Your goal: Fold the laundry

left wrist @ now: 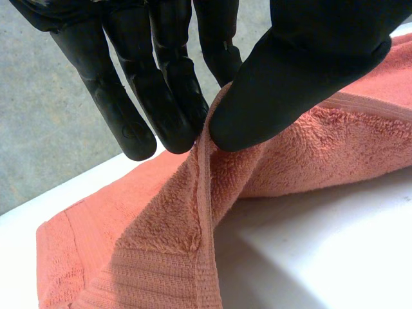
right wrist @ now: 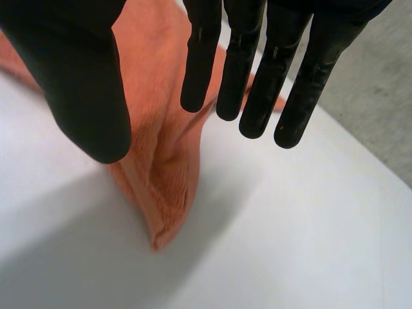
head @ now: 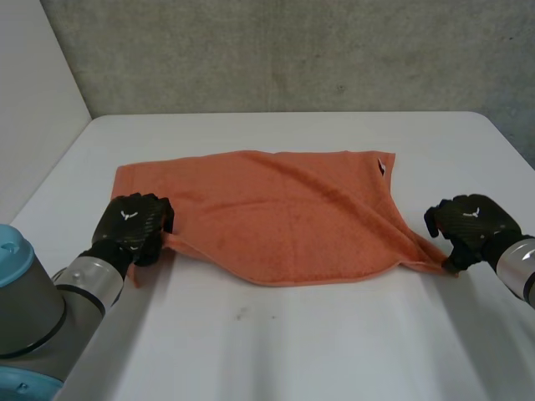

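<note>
An orange towel (head: 267,209) lies spread across the middle of the white table (head: 292,342), its near edge curving and its two near corners drawn out to the sides. My left hand (head: 134,221) is at the near left corner. In the left wrist view the thumb (left wrist: 302,77) and fingertips (left wrist: 174,122) pinch a raised fold of the towel's hem (left wrist: 203,193). My right hand (head: 468,221) is at the near right corner. There its fingers (right wrist: 257,77) are straight and stand apart from the thumb (right wrist: 84,84), and the towel's corner (right wrist: 161,193) lies on the table beneath them, not held.
A small dark label (head: 381,165) sits at the towel's far right corner. A grey wall (head: 292,50) rises behind the table's far edge, and a white panel (head: 33,100) stands at the left.
</note>
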